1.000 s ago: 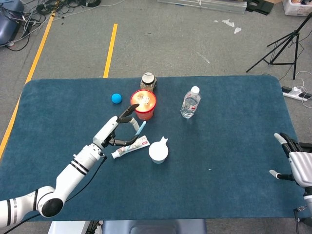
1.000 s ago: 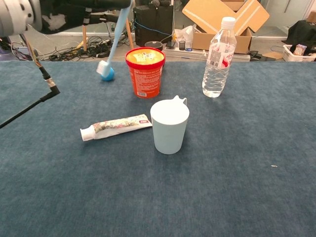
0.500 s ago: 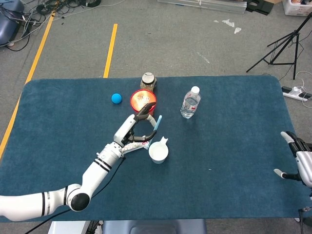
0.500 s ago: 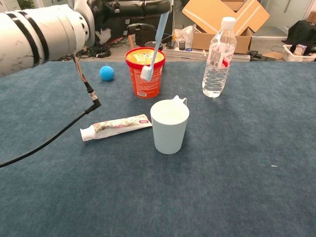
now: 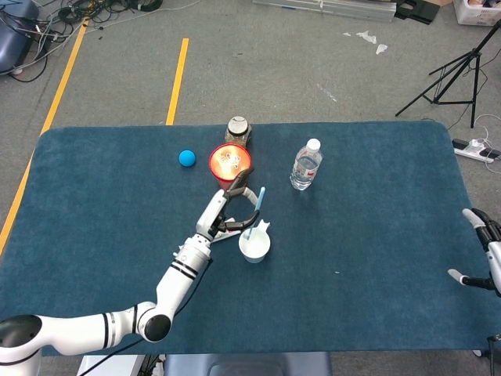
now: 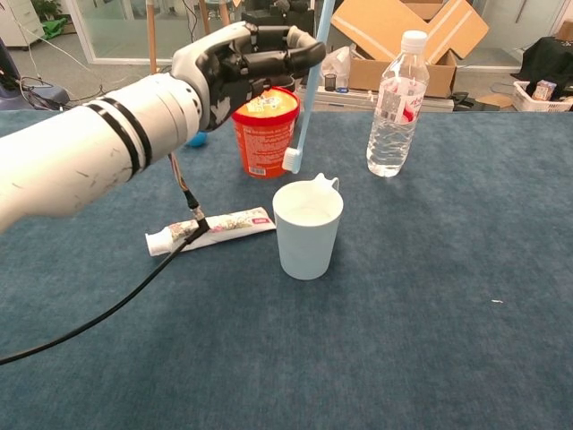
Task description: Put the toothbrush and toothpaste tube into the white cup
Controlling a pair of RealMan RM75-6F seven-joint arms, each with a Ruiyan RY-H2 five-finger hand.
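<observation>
The white cup (image 6: pixel 307 230) stands upright near the middle of the blue table (image 6: pixel 430 340), and nothing can be seen inside it. The left hand (image 6: pixel 252 64) pinches the blue toothbrush (image 6: pixel 309 94) by its handle and holds it nearly upright, bristle head down, just above the cup's far-left rim and not yet inside. The toothpaste tube (image 6: pixel 210 229) lies flat on the table just left of the cup, cap end pointing left, with the arm's black cable crossing over it. Behind the cup, on the far side, stands a red tub (image 6: pixel 265 134) with a printed orange lid closing its top; further back still in the head view is a small jar (image 5: pixel 238 129). A clear water bottle (image 6: pixel 394 98) with a white cap stands upright to the far right of the cup. A blue ball (image 5: pixel 186 157) sits left of the red tub. The right hand (image 5: pixel 485 251) hovers at the table's right edge, fingers spread and holding nothing.
</observation>
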